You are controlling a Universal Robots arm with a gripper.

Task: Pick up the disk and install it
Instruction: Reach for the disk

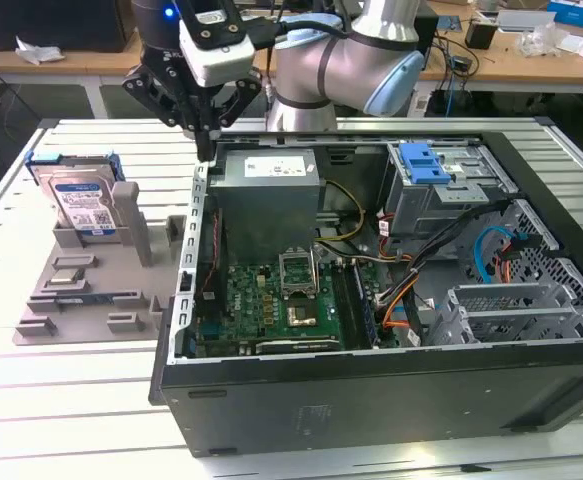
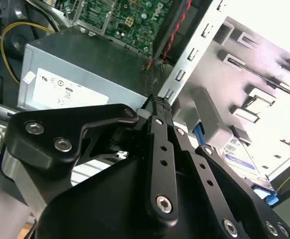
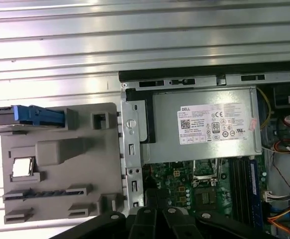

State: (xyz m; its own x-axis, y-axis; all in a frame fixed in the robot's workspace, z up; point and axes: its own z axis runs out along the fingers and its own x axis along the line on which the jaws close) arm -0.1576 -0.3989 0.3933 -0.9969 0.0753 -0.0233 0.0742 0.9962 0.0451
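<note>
Black computer case lies open on its side across the lower right of the exterior view, its near wall closest to the lens and a green motherboard exposed inside. Beyond the board stands a grey power supply with a white sticker; toward the upper right a metal drive cage carries a blue latch on top. At upper centre the silver arm reaches toward the exterior view's left and points its black gripper straight down over the case's far left corner, just beside the power supply. The fingers are drawn together with nothing between them, which the second wrist view confirms, the gripper tapering to a closed tip above the case's perforated rim. Well apart from it, at the exterior view's upper left, the disk stands on edge in the far end of a grey holder – blue-and-white label facing the camera, blue rails on either side. That holder rests on a slatted metal table alongside the case. From the first wrist view the disk appears edge-on, its blue rail running along one end of the holder
</note>
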